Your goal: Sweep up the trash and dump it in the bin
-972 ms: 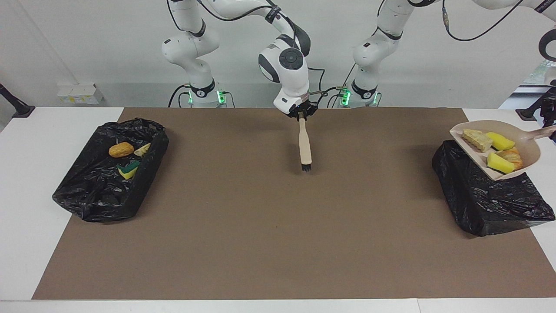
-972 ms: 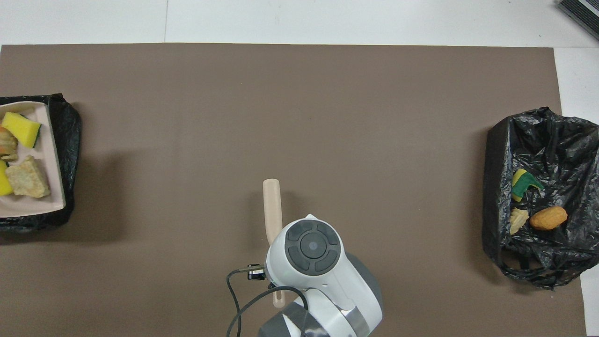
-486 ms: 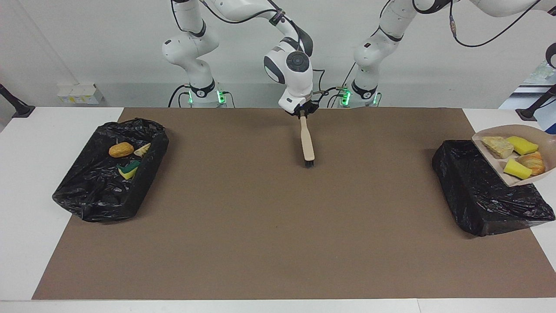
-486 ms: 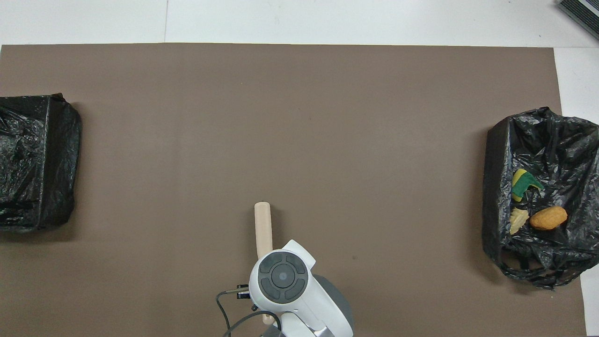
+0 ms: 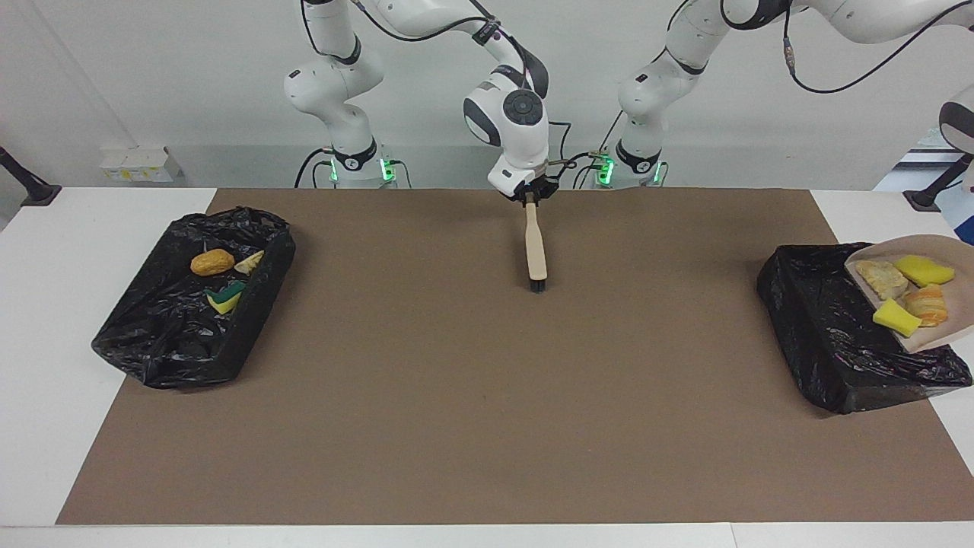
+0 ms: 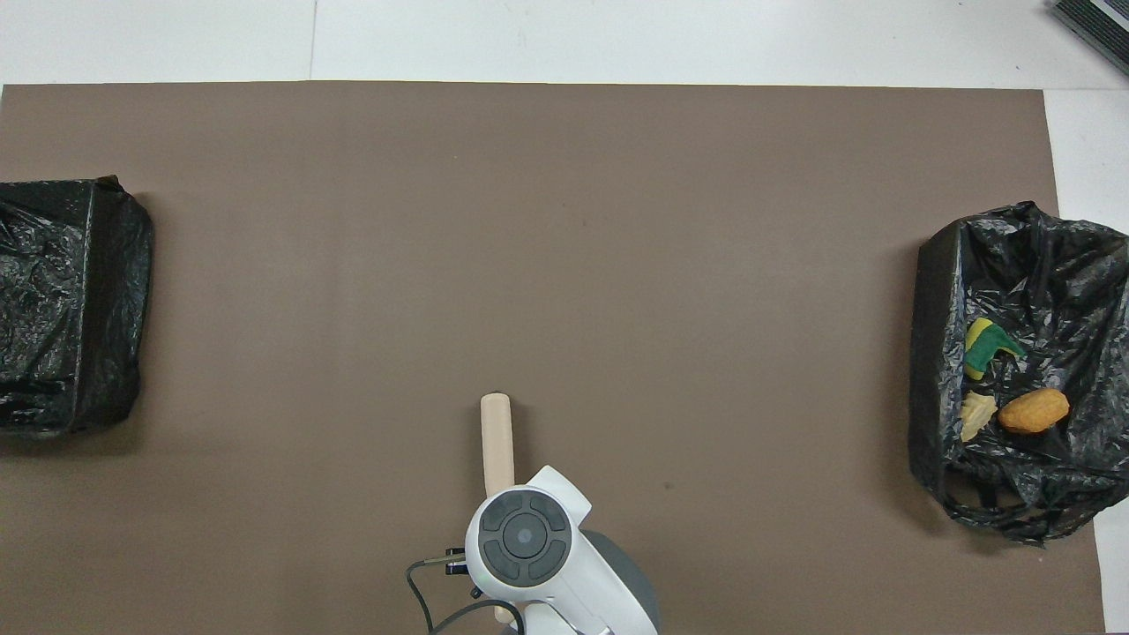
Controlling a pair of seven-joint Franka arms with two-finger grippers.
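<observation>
My right gripper (image 5: 530,196) is shut on the handle of the beige brush (image 5: 536,251), which points away from the robots, about level, with its bristles low over the brown mat, near the robots' edge. In the overhead view my wrist hides that gripper and only the brush (image 6: 497,437) shows. The beige dustpan (image 5: 957,298) hangs tilted over the black-bagged bin (image 5: 825,335) at the left arm's end. It carries several pieces of trash, among them a yellow sponge (image 5: 924,269) and a pale chunk (image 5: 881,278). Its handle and my left gripper lie outside both views.
A second black-bagged bin (image 5: 152,342) stands at the right arm's end, with an orange-brown lump (image 5: 212,262), a pale chunk (image 5: 249,262) and a green-backed sponge (image 5: 225,297) inside. Both bins (image 6: 935,353) (image 6: 62,300) sit on the mat's ends.
The dustpan with its trash has moved outward past the bin toward the table's end, leaving the overhead view. My right gripper has drawn the brush back toward the robots.
</observation>
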